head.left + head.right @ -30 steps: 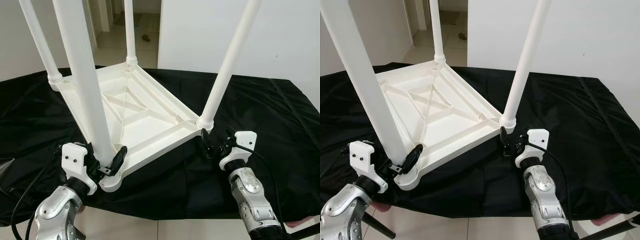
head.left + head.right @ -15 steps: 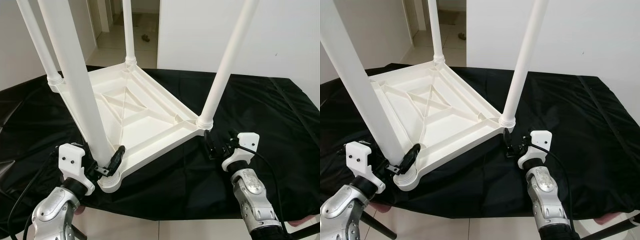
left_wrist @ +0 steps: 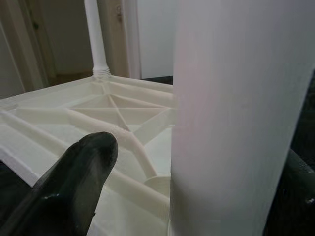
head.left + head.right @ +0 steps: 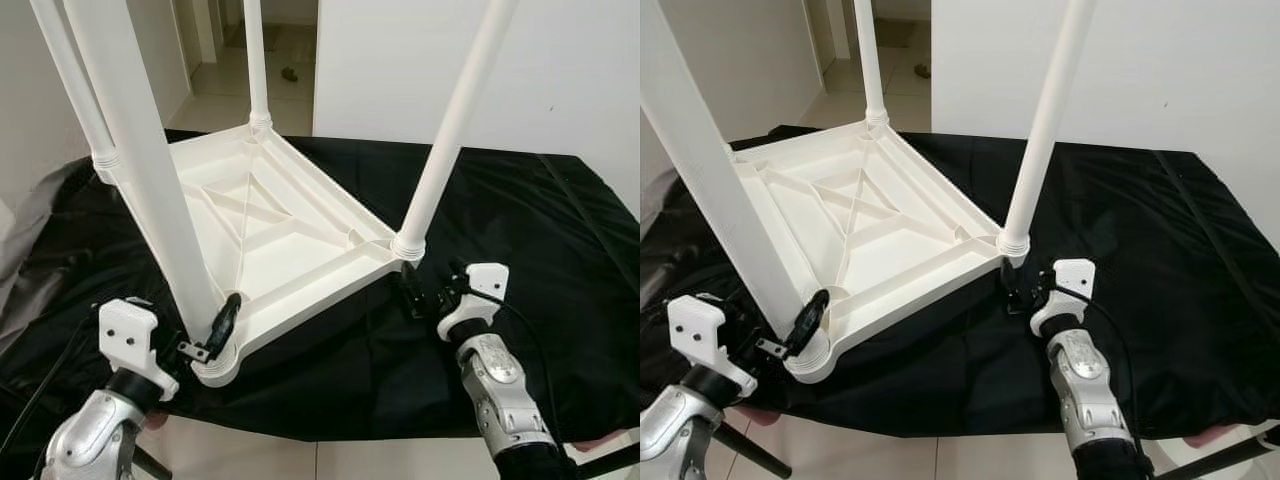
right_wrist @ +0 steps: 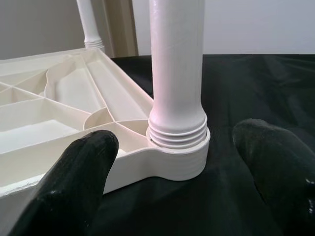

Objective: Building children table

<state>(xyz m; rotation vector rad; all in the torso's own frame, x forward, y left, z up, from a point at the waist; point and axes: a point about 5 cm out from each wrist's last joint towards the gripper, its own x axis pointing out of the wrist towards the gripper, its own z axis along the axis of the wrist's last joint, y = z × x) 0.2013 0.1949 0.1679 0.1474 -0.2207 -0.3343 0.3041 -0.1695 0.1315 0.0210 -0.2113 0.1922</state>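
A white plastic children's table (image 4: 290, 230) lies upside down on a black cloth, its legs pointing up. My left gripper (image 4: 208, 335) is at the base of the near left leg (image 4: 150, 180). It is open, with one finger (image 3: 74, 187) on each side of the leg (image 3: 231, 113) and a gap showing. My right gripper (image 4: 420, 295) is low at the near right corner, in front of the near right leg (image 4: 450, 130). It is open too; its fingers (image 5: 74, 182) stand apart on either side of the leg's threaded socket (image 5: 177, 142) without touching it.
The black cloth (image 4: 540, 230) covers the whole work surface and hangs over its front edge, with tiled floor (image 4: 940, 455) below. A white wall stands behind, and an open doorway (image 4: 280, 50) at the back left. A black cable (image 4: 1200, 230) runs over the cloth on the right.
My left arm has drawn back toward the lower left, its fingers still around the near left leg's base. The right gripper stays at the near right corner. The view has shifted slightly.
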